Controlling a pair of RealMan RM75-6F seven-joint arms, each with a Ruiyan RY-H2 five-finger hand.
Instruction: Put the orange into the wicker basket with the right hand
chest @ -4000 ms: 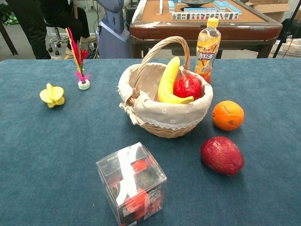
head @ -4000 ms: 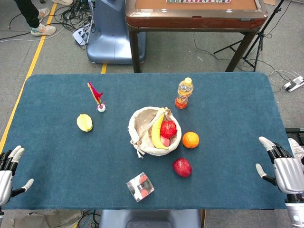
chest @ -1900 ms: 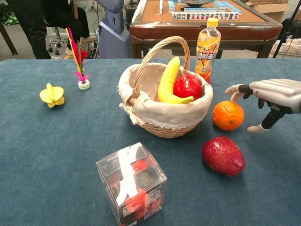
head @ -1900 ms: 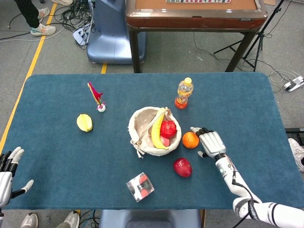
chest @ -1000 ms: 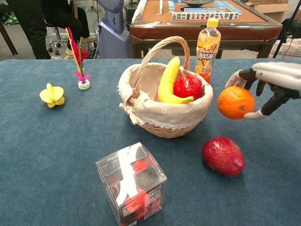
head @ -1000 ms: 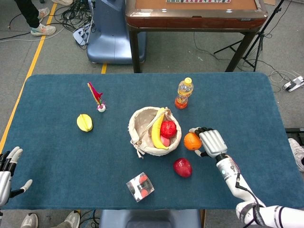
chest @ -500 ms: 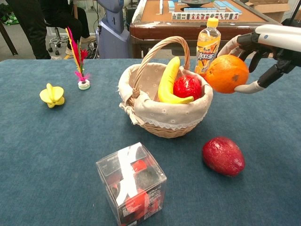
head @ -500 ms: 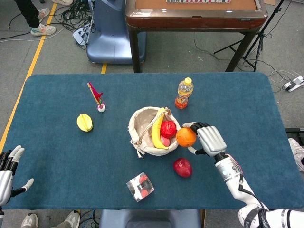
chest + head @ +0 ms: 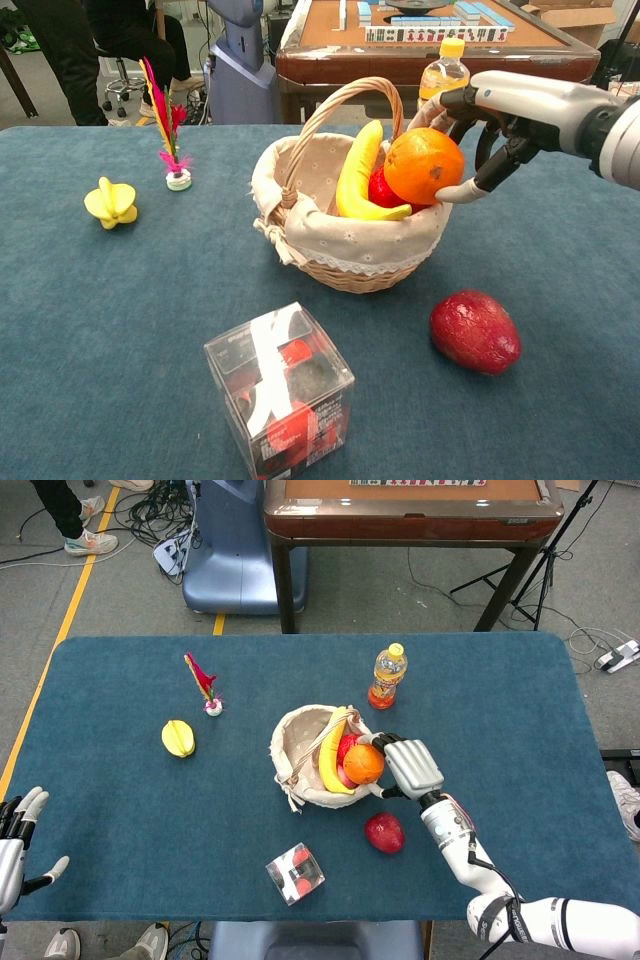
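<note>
The worktop (image 9: 120,330) is covered in deep teal-blue cloth. The wicker basket (image 9: 350,272) is tan with a cream, eyelet-trimmed liner; inside show a yellow banana (image 9: 358,175) and a glossy red fruit (image 9: 383,190). The orange (image 9: 424,165) is bright orange, gripped by the silver-grey right robot hand (image 9: 490,120) with black finger segments. A dark red fruit (image 9: 475,331) lies on the cloth. The bottle (image 9: 387,677) is orange with a yellow cap.

Silver-grey metal right hand (image 9: 480,125) with black finger parts and pale fingertips (image 9: 447,194). White, jointed forearm with a thin black cable. Same silver and black left hand (image 9: 15,840).
</note>
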